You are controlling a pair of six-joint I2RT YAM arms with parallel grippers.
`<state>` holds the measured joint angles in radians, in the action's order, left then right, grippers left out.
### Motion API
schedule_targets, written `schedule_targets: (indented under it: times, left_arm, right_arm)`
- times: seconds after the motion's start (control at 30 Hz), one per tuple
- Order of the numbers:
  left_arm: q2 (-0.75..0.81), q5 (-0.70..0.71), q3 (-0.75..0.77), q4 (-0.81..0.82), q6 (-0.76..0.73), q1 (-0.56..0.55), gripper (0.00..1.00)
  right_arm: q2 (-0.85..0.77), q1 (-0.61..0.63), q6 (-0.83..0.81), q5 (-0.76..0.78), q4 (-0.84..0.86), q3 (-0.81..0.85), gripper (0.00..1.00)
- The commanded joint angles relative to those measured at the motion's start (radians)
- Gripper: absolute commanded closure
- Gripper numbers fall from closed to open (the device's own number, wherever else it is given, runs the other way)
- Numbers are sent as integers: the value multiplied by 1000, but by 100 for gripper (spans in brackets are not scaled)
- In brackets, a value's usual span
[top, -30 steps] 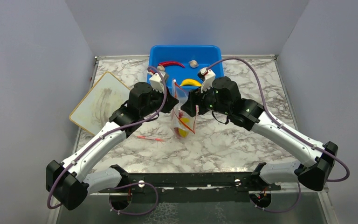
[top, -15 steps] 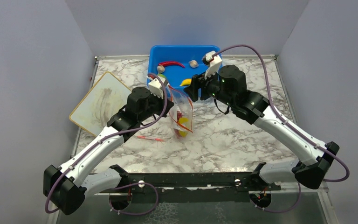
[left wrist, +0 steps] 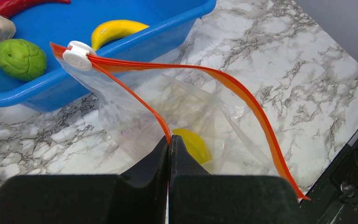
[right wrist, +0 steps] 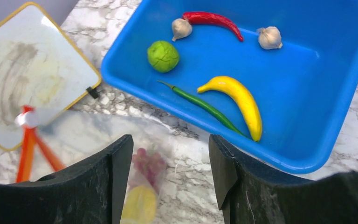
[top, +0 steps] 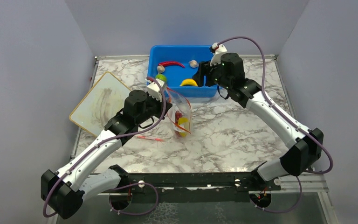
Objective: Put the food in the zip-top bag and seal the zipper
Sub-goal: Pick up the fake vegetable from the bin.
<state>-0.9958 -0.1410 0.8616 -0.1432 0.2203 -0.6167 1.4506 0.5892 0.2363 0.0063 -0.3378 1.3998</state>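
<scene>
The left gripper (left wrist: 168,140) has its jaws pressed together on one lip of the zipper (left wrist: 233,86), which lifts that side of the zip-top bag (left wrist: 135,121) off the marble table (top: 242,135). The bag mouth gapes, the two orange-red strips meeting at a white slider (left wrist: 78,54) at the end nearest the blue tub (right wrist: 307,93). Inside the bag lie a purple grape bunch (right wrist: 149,161) and a yellow piece (left wrist: 191,144), probably the starfruit, though the plastic blurs its shape. The right gripper (right wrist: 170,144) hangs over the near wall of the tub with its jaws spread and nothing between them. The tub holds a yellow banana (right wrist: 240,100), a green lime (right wrist: 163,56), a red chili (right wrist: 212,19), a thin green chili (right wrist: 203,105) beside the banana, and two garlic bulbs (right wrist: 182,29). A whiteboard (right wrist: 28,88) lies left of the bag, and a thin red stick (top: 150,138) lies on the table near the bag's base.
</scene>
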Motion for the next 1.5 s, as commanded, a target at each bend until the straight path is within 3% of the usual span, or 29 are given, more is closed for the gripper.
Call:
schedule_targets:
  times: [0.0,0.17,0.4,0.53,0.73,0.93,1.47]
  left_arm:
    - [2,0,-22,31,-23,-2,100]
    - [12,-3,-38,40,-26,-3,100]
    - [15,7,-44,51,-44,-3,100]
    - [4,0,-44,53,-44,-3,100]
    - [2,14,-44,46,-45,-2,100]
    - [-3,4,-42,47,-45,-3,100]
    - [-16,1,-40,43,-45,-6,100]
  right_arm:
    - [110,-70,10,-83,51,24,40]
    - [219,-98,-59,-44,73,73,40]
    - [466,-108,-80,93,38,300,39]
    - [592,-111,-153,80,107,377,37]
    - [787,-135,-207,96,77,592,28]
    - [960,-156,-221,127,58,790,26]
    - [1171,-189,-281,84,229,923,24]
